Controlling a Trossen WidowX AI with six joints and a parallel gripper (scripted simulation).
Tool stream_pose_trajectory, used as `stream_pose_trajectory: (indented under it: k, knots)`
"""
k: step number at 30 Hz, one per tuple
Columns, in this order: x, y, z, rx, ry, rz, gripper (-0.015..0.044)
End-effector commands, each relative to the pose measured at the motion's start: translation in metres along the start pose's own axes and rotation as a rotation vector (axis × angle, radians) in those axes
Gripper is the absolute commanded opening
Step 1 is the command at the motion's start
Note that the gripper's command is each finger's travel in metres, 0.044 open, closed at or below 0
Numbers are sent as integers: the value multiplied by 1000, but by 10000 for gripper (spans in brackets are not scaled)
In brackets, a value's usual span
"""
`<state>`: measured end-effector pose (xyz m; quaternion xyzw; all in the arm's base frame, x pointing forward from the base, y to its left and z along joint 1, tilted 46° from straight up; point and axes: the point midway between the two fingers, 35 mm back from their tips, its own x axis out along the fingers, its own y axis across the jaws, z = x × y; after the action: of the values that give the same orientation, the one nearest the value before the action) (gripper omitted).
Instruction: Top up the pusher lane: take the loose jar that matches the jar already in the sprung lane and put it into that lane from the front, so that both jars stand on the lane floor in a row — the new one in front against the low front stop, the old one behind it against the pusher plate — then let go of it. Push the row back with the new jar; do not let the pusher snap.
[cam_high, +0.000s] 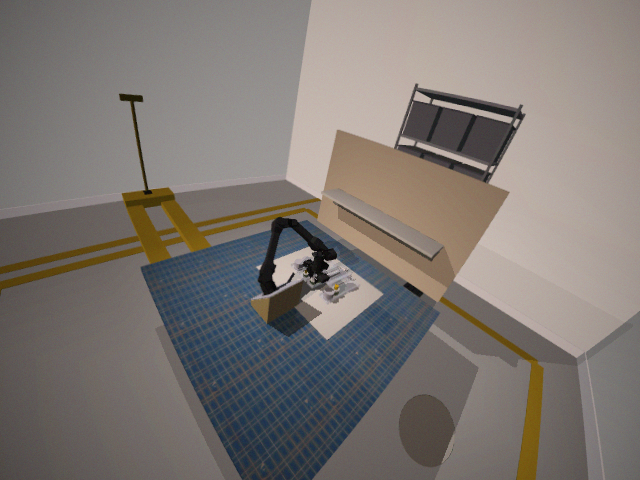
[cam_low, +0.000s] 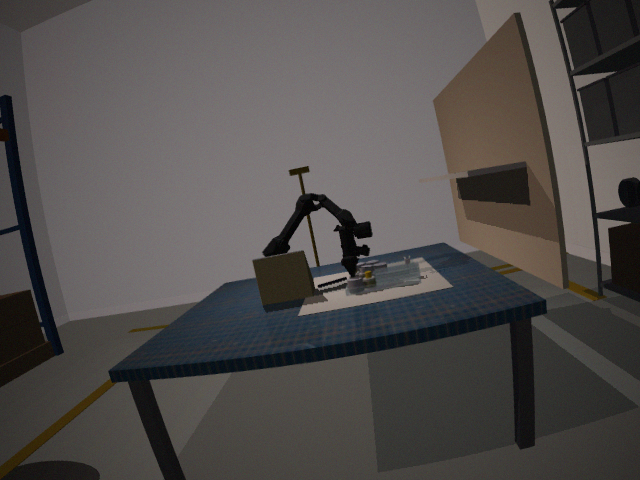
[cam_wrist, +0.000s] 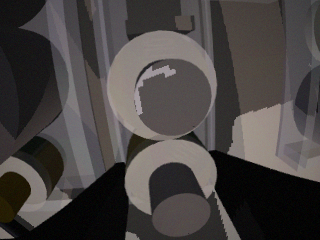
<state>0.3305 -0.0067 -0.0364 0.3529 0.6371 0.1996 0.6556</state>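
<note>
Pincer (cam_wrist: 170, 227) clamped on a grey-lidded jar (cam_wrist: 172, 183), its dark fingers flanking the jar low in the wrist view. Just ahead stands a second jar (cam_wrist: 163, 87) of the same kind, in a clear lane (cam_low: 398, 272); the two look touching or nearly so. A yellow-lidded jar (cam_wrist: 20, 190) sits off to the left. The arm (cam_low: 330, 206) arches from behind a tan box (cam_low: 281, 279) and points down over the white mat (cam_low: 413, 289) on the blue table (cam_low: 310, 330). No writing is legible.
</note>
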Motion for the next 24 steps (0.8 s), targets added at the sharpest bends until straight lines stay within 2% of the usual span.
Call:
stream_pose_trajectory:
  k: [1, 12, 23, 24]
  knots:
    - [0, 0, -1, -6, -6, 5, 0]
    - [0, 0, -1, -6, -6, 5, 0]
    - [0, 0, -1, -6, -6, 5, 289]
    - [0, 0, -1, -6, -6, 5, 291]
